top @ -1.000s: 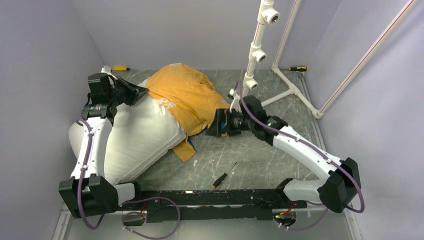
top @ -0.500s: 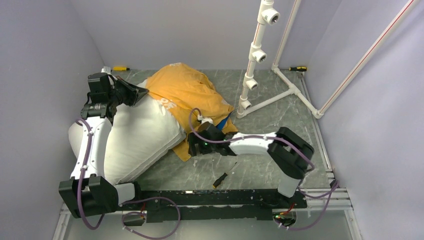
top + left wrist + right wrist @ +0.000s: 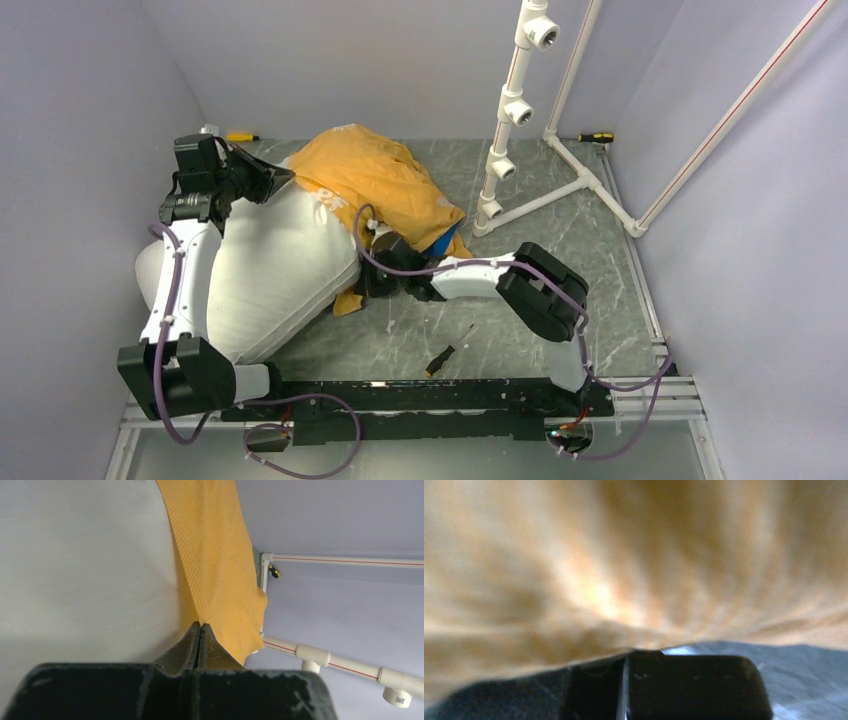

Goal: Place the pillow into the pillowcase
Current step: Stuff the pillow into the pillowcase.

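Left end effector [image 3: 201, 626] pinches the pillowcase [image 3: 215, 555] edge.

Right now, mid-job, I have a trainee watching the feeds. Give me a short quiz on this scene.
1. True or false: the pillow is fully inside the pillowcase.
2. What does the left gripper pinch? A) a pillow tag B) orange pillowcase fabric C) nothing
3. Fill in: the right gripper, at the pillowcase's near edge, has its jaws ____.

Key: 1 false, most of the pillow lies bare; 2 B; 3 shut.
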Controlling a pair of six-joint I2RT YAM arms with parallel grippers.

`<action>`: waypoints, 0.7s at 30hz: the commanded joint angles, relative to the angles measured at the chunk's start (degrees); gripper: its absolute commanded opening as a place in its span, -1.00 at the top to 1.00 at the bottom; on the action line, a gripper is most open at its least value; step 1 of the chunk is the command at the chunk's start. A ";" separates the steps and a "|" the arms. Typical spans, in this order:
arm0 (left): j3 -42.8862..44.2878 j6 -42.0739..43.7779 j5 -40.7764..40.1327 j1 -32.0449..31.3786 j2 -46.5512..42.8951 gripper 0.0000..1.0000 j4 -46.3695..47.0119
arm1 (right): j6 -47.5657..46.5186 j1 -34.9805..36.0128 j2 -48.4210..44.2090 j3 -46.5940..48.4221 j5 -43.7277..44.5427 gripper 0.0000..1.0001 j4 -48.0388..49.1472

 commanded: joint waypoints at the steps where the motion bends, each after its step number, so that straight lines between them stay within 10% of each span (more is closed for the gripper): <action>1: 4.00 -0.64 -0.10 0.56 1.65 1.00 4.13 | 8.61 -2.74 -6.30 8.39 -22.88 1.00 6.48; 12: 9.93 3.97 -4.21 -6.54 8.34 1.00 3.58 | 15.45 -4.34 -2.25 43.25 -42.01 1.00 1.59; 21: 7.82 4.68 -12.44 -10.69 8.75 1.00 1.93 | 13.97 -7.21 -7.46 36.49 -47.37 1.00 0.10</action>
